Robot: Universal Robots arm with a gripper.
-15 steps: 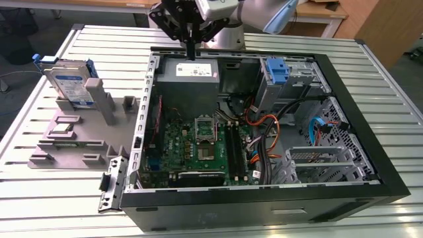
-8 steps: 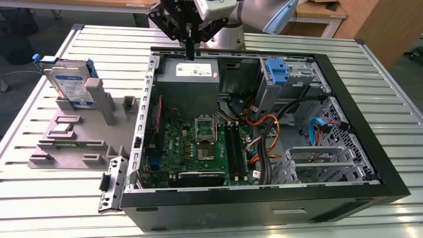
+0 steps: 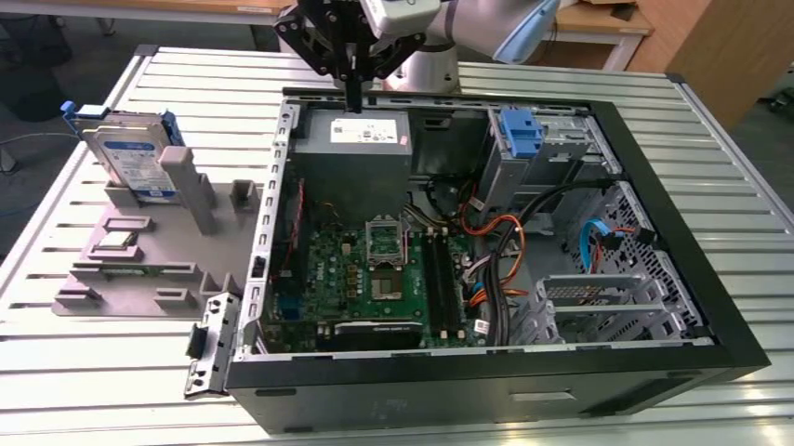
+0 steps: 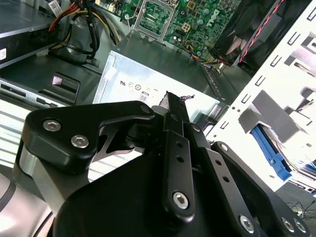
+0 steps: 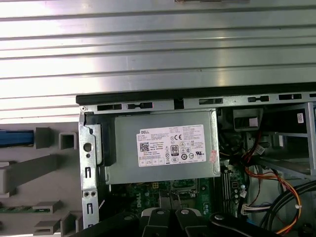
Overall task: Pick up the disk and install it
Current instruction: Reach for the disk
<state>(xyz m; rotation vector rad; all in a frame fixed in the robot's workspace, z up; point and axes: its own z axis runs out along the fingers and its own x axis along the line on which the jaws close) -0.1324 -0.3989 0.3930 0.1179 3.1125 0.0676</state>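
The disk (image 3: 130, 160), a silver drive with a white-and-blue label in a blue carrier, stands upright on the grey fixture (image 3: 149, 251) at the exterior view's left, outside the computer case. My gripper (image 3: 355, 102) hangs over the case's back edge, just above the grey power supply box (image 3: 360, 135), far from the disk. Its fingers (image 4: 170, 98) are shut together with nothing between them. Both wrist views look down on the power supply (image 5: 163, 150), and a blue edge of the carrier (image 5: 15, 137) shows beside the fixture.
The open computer case (image 3: 694, 307) lies on a slatted metal table (image 3: 745, 186). Inside are the motherboard (image 3: 378, 279), orange and black cables (image 3: 509, 251), a blue caddy (image 3: 519, 130) in the drive bay and a metal cage (image 3: 602, 307).
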